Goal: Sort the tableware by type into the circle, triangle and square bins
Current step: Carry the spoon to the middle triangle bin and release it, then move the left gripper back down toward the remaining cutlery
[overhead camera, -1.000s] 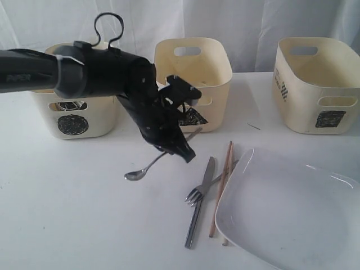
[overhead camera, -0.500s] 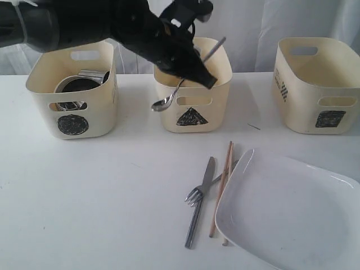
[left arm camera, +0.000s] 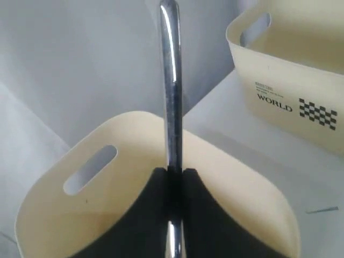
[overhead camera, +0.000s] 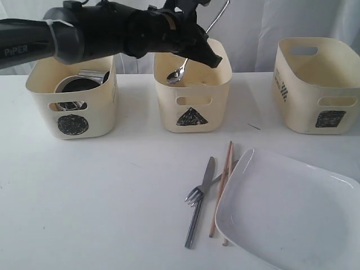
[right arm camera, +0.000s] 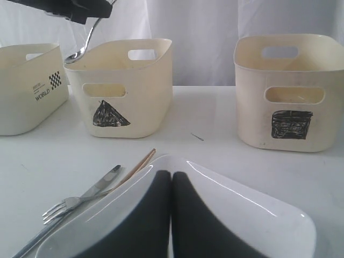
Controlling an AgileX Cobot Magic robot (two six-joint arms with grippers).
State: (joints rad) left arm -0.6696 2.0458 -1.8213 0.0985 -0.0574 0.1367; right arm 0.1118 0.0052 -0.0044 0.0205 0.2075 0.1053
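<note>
Spoon (overhead camera: 176, 75) moved over triangle bin (overhead camera: 194, 107), handle between left gripper (left arm camera: 173, 173) jaws.

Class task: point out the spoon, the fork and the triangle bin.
spoon (overhead camera: 176, 75), exterior view, on its bowl.
fork (overhead camera: 194, 196), exterior view, on its tines.
triangle bin (overhead camera: 166, 107), exterior view, on its front wall.

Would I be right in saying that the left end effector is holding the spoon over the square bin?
Not quite: the left end effector holds the spoon over the triangle bin, not the square one, as the exterior view shows.
</note>
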